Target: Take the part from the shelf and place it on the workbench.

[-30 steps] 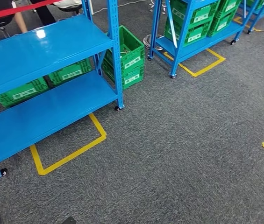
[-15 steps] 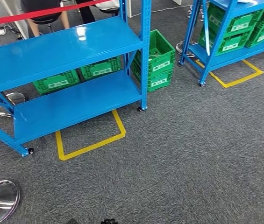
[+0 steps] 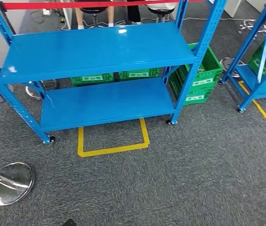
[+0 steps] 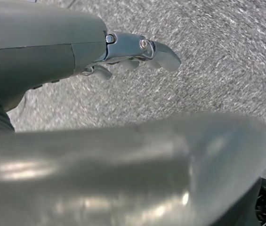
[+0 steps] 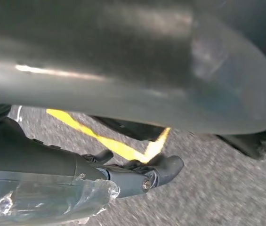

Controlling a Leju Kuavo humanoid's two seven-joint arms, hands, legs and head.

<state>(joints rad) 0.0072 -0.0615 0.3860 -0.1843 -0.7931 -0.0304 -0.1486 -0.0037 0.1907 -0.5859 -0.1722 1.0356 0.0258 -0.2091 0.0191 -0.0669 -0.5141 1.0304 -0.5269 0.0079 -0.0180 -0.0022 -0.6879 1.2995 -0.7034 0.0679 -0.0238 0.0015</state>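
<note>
The right hand [image 5: 138, 174] hangs over the carpet [image 3: 195, 179], holding nothing. The left hand [image 4: 124, 52] hangs with its fingers loosely apart, holding nothing. The blue shelf [image 3: 99, 52] stands ahead, its boards bare.

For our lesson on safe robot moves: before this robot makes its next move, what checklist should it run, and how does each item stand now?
1. Blue shelf squarely ahead: ok.
2. Part located on its boards: not ok, plain blue surfaces.
3. Left hand free: ok, fingers straight, holding nothing.
4. Right hand free: ok, holding nothing; clear plastic lies against it.
5. Stanchion base out of the path: ok, it stands off to the left.
</note>
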